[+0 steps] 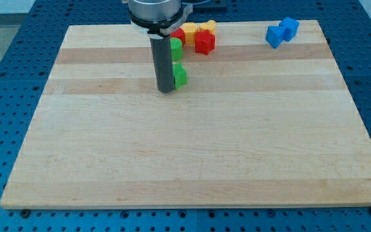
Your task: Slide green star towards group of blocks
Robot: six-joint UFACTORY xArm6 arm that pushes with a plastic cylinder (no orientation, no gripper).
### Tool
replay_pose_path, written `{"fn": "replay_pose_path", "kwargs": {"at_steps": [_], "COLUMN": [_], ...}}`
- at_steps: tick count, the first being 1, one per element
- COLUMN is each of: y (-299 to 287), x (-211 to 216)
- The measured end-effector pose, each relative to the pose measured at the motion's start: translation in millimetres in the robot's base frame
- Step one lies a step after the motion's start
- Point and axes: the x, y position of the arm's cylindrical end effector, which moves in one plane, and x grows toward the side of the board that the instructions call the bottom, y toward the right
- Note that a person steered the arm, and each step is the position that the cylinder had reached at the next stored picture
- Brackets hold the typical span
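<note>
My tip [165, 89] rests on the wooden board at the view's upper middle. A green block [180, 76], the star as far as its partly hidden shape shows, sits right against the rod's right side, touching or nearly so. Just above it a second green block [176, 48] is partly hidden behind the rod. Beyond them, near the board's top edge, stands a cluster: a red star-like block [205, 42], another red block [180, 34], a yellow block [190, 31] and a yellow block [208, 26].
Two blue blocks [275, 36] [290, 28] sit together at the board's top right. The wooden board [192, 148] lies on a blue perforated table [5, 77]. The arm's grey mount [156, 11] hangs over the top edge.
</note>
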Motion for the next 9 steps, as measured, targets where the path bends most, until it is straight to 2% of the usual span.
{"fn": "replay_pose_path", "kwargs": {"at_steps": [2, 5, 9], "y": [3, 46, 28], "x": [-23, -29, -44]}}
